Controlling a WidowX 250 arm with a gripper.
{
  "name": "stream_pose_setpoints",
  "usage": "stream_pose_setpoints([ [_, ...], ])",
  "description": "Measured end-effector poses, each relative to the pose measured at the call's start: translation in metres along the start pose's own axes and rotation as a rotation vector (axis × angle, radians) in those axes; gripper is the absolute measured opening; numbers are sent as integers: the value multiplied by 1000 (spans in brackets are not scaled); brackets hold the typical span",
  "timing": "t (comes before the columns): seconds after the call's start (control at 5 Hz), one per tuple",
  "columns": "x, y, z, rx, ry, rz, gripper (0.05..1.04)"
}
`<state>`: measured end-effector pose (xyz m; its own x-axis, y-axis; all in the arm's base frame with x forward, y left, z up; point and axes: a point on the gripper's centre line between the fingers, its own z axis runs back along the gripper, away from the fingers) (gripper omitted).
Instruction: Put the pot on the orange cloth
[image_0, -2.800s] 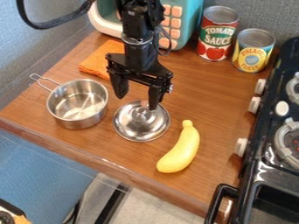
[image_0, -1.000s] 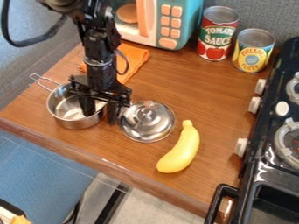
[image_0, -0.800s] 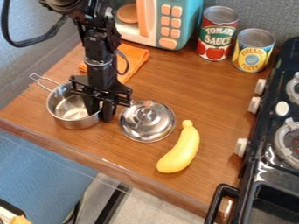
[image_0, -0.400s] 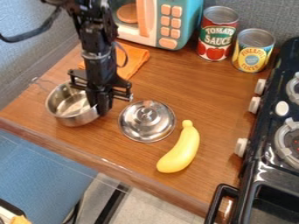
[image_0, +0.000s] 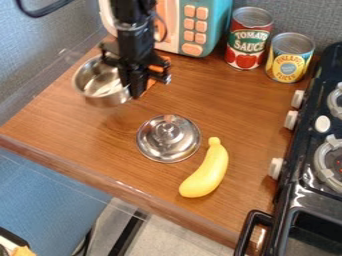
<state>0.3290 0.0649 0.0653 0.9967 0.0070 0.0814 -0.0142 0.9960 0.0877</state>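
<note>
The gripper (image_0: 132, 89) pinches the steel saucepan (image_0: 95, 84) by its wall, holding it raised, presumably for lowering onto the orange cloth (image_0: 156, 68)

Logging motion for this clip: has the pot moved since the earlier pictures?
Yes: the pot, in the gripper, is now nearer the microwave.
</note>
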Motion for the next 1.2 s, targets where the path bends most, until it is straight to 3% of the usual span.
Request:
stream_pose_setpoints([
  [0.4, 59, 12, -20, 54, 14, -25, 78],
  [0.6, 73, 13, -29, 78, 24, -35, 78],
  [1.2, 78, 18, -48, 107, 57, -30, 108],
])
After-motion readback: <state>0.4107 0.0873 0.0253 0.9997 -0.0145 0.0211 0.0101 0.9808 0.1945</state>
